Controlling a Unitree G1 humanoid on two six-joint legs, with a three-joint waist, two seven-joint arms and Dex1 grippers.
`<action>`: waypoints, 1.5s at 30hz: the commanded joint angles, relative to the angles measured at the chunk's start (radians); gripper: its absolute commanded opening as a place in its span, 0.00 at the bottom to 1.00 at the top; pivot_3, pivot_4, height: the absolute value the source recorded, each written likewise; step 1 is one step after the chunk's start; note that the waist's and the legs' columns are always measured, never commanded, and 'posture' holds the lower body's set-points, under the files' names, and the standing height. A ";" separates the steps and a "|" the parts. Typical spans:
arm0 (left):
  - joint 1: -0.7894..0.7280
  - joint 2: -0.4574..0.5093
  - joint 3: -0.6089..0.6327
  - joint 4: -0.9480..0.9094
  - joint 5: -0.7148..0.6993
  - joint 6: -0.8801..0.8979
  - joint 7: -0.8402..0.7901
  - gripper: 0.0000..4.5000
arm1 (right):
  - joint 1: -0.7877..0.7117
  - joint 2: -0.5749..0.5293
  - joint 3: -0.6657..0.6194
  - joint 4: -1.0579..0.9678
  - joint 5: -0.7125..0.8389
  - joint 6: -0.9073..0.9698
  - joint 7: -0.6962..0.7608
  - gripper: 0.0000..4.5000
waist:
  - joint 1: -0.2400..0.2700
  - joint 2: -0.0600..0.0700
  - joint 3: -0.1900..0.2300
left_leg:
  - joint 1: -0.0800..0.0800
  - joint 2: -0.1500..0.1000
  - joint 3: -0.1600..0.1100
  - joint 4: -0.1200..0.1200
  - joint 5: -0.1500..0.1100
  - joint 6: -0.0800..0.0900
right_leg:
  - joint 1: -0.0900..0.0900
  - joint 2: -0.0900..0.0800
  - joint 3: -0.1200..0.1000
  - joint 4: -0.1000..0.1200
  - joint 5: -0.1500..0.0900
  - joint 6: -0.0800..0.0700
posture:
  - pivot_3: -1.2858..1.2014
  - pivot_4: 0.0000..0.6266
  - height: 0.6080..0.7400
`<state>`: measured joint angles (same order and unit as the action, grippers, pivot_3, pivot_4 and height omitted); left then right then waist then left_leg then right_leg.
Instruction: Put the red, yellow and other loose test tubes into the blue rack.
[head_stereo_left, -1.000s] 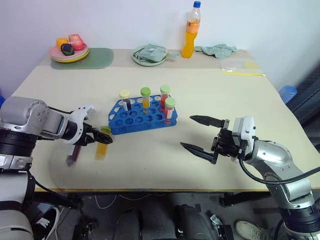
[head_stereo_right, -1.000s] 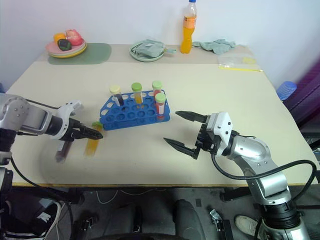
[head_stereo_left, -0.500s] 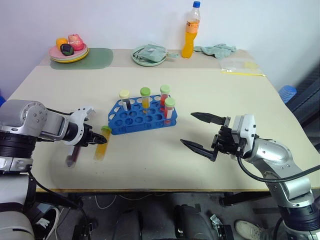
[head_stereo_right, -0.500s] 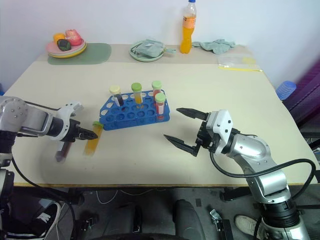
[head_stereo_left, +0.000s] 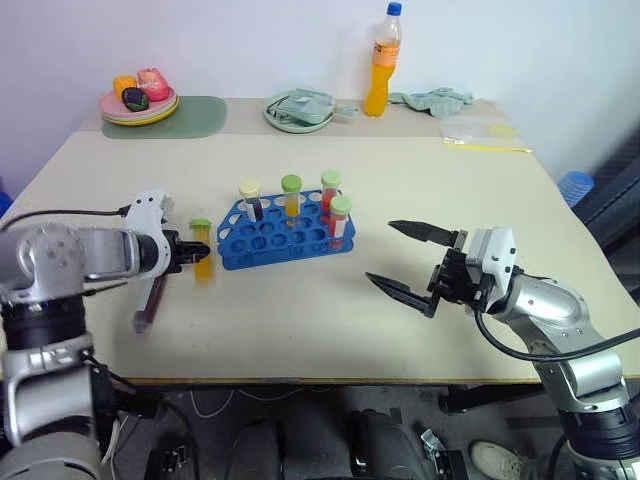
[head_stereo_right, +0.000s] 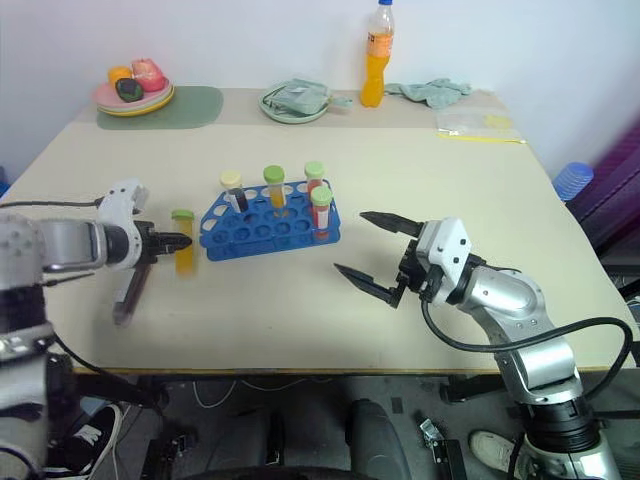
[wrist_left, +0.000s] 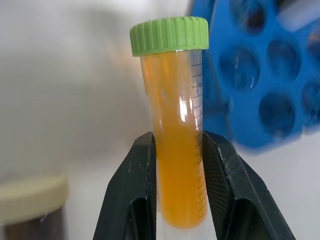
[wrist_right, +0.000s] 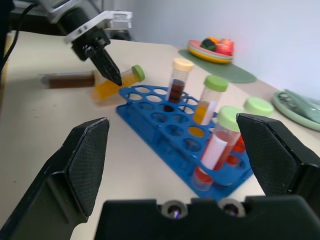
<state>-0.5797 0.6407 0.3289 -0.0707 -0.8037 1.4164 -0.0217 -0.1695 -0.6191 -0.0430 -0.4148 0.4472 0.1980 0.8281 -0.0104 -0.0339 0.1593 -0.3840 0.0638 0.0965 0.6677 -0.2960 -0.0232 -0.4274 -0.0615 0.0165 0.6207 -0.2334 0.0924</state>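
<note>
Tubes first: we count four capped ones standing in the blue rack (head_stereo_left: 287, 236) at the centre of the head frames, a cream-capped tube of dark liquid (head_stereo_left: 250, 199) at its far left, a green-capped yellow tube (head_stereo_left: 291, 196) next to it, and two green-capped tubes of red liquid, one at the back (head_stereo_left: 329, 190) and one nearer the front right corner (head_stereo_left: 339, 219). Left of the rack, in the middle left of the frame, we see another yellow tube with a green cap (head_stereo_left: 202, 251) lifted off the table (head_stereo_left: 430, 180), pinched between the black fingers of the left gripper (head_stereo_left: 192, 251); the left wrist view shows both fingers (wrist_left: 131, 192) pressed tight against its lower half, cap upward, with the rack just beside it. Below that hand, a maroon tube (head_stereo_left: 148, 305) lies on its side on the table, apart from the rack. Lower right of centre, the right gripper (head_stereo_left: 410, 264) hangs above the table with its two fingers spread wide and nothing between them, pointing toward the rack. Along the top of the frame sit a plate of fruit (head_stereo_left: 138, 104), a pale green plate holding a folded cloth (head_stereo_left: 298, 110), and an orange drink bottle (head_stereo_left: 381, 62).
</note>
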 joint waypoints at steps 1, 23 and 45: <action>0.059 -0.031 0.025 -0.169 0.106 -0.297 -0.035 0.16 | -0.014 0.007 -0.042 0.004 -0.006 -0.029 -0.021 1.00 | 0.000 0.000 0.000 | 0.000 0.000 0.000 0.000 0.000 0.000 | 0.000 0.000 0.000 0.000 0.000 0.000 | 0.52 0.24 1.00; 0.137 -0.316 -0.267 0.197 0.503 -1.618 -0.643 0.16 | 0.069 0.025 -0.125 -0.049 -0.062 -0.003 -0.185 1.00 | 0.026 0.001 -0.001 | -0.001 -0.001 0.001 0.001 0.000 0.001 | 0.001 -0.001 0.000 -0.004 0.000 -0.002 | 0.52 0.24 1.00; 0.155 -0.430 -0.365 0.418 0.647 -1.840 -0.620 0.16 | 0.075 0.025 -0.157 -0.036 -0.086 -0.010 -0.211 1.00 | 0.022 0.001 -0.002 | -0.001 -0.001 0.001 0.001 -0.001 0.002 | 0.002 0.000 0.000 -0.006 0.001 0.001 | 0.52 0.24 1.00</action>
<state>-0.4327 0.2123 -0.0262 0.3562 -0.1625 -0.4013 -0.6468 -0.0884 -0.5888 -0.1713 -0.4284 0.3640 0.2082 0.6240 0.0116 -0.0333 0.1577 -0.3852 0.0633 0.0972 0.6683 -0.2970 -0.0211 -0.4259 -0.0614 0.0167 0.6151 -0.2327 0.0930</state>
